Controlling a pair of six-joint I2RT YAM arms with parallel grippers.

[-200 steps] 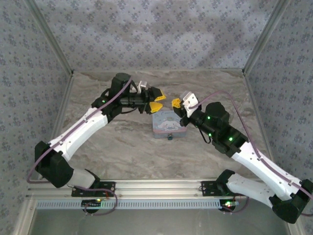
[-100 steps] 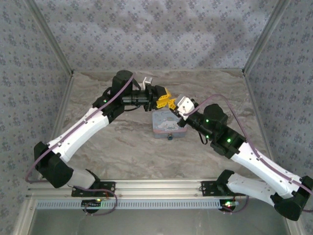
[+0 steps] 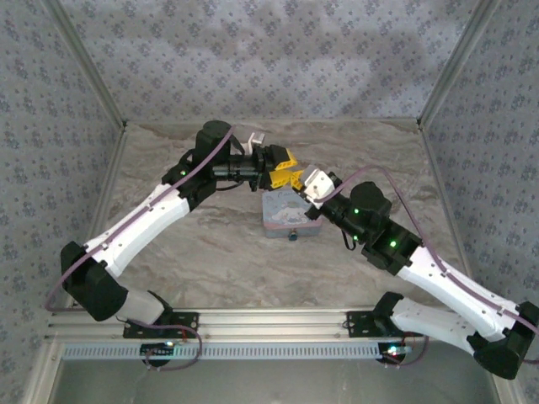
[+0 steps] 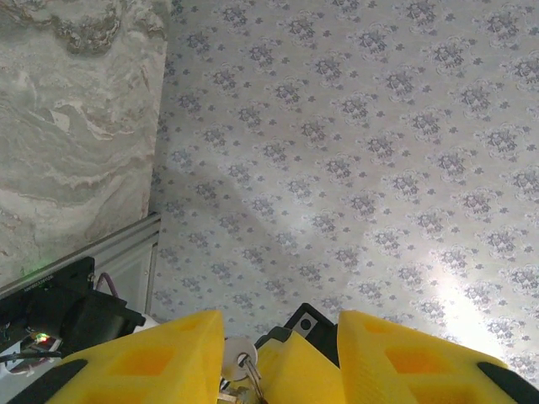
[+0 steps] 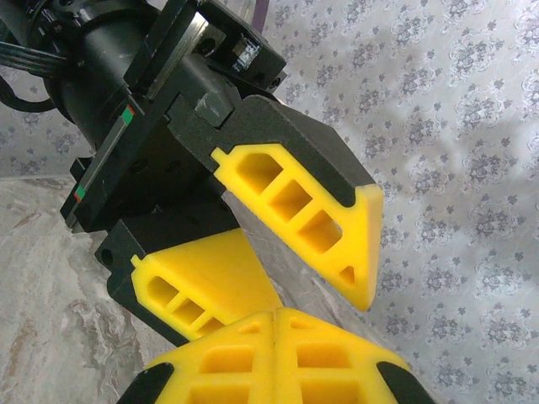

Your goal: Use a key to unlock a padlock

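One clean handover needed: right gripper clamped on the key, left gripper partly open around it, padlock at the near edge of the tin; close left squarely before right releases.

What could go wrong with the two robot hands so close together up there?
1. The key, seemingly pinched in the shut right gripper, sits between the fingers of the open left gripper. A badly timed handover could drop it.
2. The grippers' fingers are nearly touching, so they might bump.
3. A dropped key could land near the tin and padlock, needing a fresh pickup.
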